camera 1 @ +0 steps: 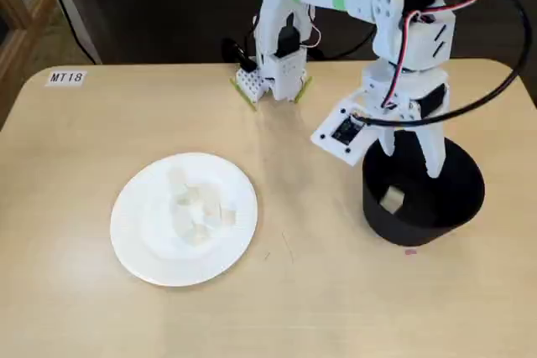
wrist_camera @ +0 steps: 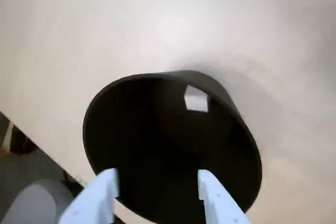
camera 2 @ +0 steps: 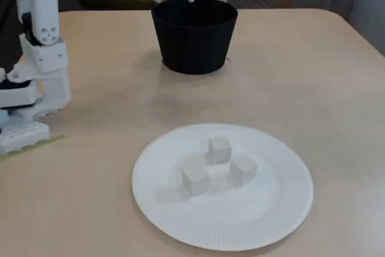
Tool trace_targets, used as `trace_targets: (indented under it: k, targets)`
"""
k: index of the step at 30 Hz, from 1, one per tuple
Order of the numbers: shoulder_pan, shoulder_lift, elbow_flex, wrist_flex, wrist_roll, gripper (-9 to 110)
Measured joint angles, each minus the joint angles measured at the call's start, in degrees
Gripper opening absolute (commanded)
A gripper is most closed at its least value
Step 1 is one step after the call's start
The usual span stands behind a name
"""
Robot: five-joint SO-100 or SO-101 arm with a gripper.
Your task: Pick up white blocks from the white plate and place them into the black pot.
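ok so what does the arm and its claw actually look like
The arm is white plastic with black servo motors, green tape bands on the upper link, red, white and black wires at the joints, and a thick black cable looping out to the side and across the front of the hand. The claw has two pale, tapering white fingers.

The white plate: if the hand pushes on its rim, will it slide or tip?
The white plate looks thin and paper-like, so it is probably light and would slide easily on the smooth table. Its ribbed rim may flex, and the white blocks could shift.
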Motion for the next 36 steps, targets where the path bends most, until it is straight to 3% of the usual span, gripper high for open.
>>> trace_targets:
  k: [5, 9, 16, 21, 27, 31, 36]
  targets:
    - [2.37, 0.09, 0.0, -0.97, 0.7, -2]
    - [12.57, 5.36, 4.22, -2.2, 1.85, -2]
    - [38.32, 35.51, 37.88, -24.7, 9.4, -2]
    - [41.22, 40.17, 49.57, -24.08, 13.8, -2]
    - [52.12, 34.98, 50.8, -20.83, 20.04, -2]
    - [59.85, 31.2, 50.8, -20.3, 22.32, 8]
    - [61.79, 26.28, 50.71, -20.3, 28.39, 22]
